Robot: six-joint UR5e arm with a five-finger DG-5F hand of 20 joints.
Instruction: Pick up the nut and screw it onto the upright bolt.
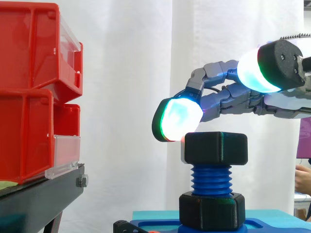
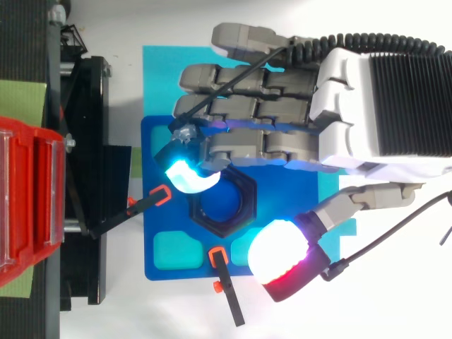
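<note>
- One white cloth curtain (image 1: 131, 73) hangs in soft folds behind everything.
- One black metal stand (image 1: 39, 196) carries two tiers of red plastic bins (image 1: 29, 53), boxy, with clear plastic fronts.
- One hand (image 2: 282, 106) of grey jointed links reaches in over the bolt. Its fingers lie side by side and bend down at the ends, and the thumb (image 2: 279, 260) is spread well apart from them, so it clasps nothing. One glowing cyan-white pad (image 1: 179, 118) touches the upper left edge of the top nut.
- One flat pale cyan mat (image 2: 162, 63) lies under one darker blue plastic base plate (image 2: 152, 176), which has rounded corners.
- One blue plastic bolt (image 1: 211, 177) with coarse thread stands upright on the plate.
- Two black hexagonal nuts, smooth and chunky: one (image 1: 216, 148) sits at the bolt's top end, the other (image 1: 211, 211) at its foot against the plate.
- Two thin black bars with orange ends lie at the plate's edges, one (image 2: 120, 215) towards the stand, one (image 2: 229, 300) beside the thumb.
</note>
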